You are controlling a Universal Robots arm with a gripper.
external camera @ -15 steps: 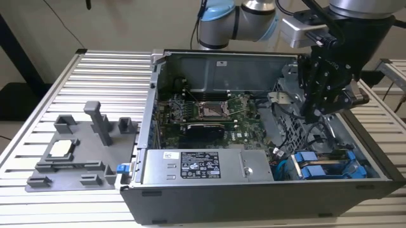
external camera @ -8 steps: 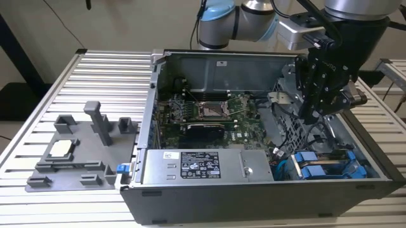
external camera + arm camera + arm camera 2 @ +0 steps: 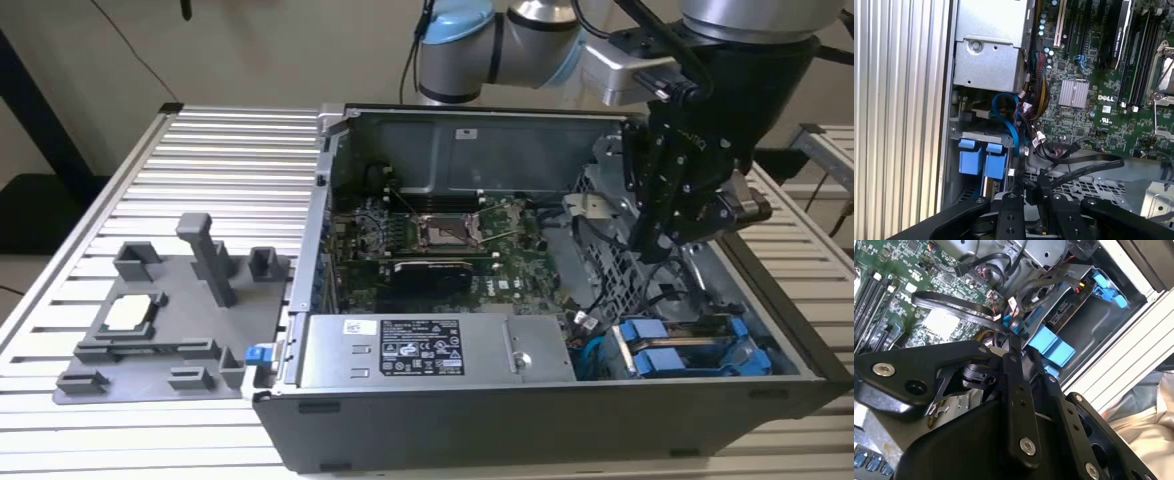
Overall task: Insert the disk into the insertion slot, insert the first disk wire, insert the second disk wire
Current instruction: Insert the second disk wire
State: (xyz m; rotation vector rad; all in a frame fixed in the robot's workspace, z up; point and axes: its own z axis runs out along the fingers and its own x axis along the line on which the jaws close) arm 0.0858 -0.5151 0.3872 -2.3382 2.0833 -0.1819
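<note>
we see the black hand [image 3: 663, 243] lowered inside the open computer case [image 3: 534, 420] on the ribbed surface [image 3: 200, 170]; it is slightly open. the disk [image 3: 687, 350] sits in the insertion slot [image 3: 787, 350] just below the hand, blue tabs showing. black cables [image 3: 1079, 162] loop between hand and motherboard [image 3: 441, 240], the power supply [image 3: 427, 350] beside the cage.

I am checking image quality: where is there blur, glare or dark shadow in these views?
In the exterior view, the power-supply box is evenly lit, while the gripper is a dark mass; in the second wrist view, the near linkage looks soft; in the first wrist view, the ribbed table is brightly lit.
</note>
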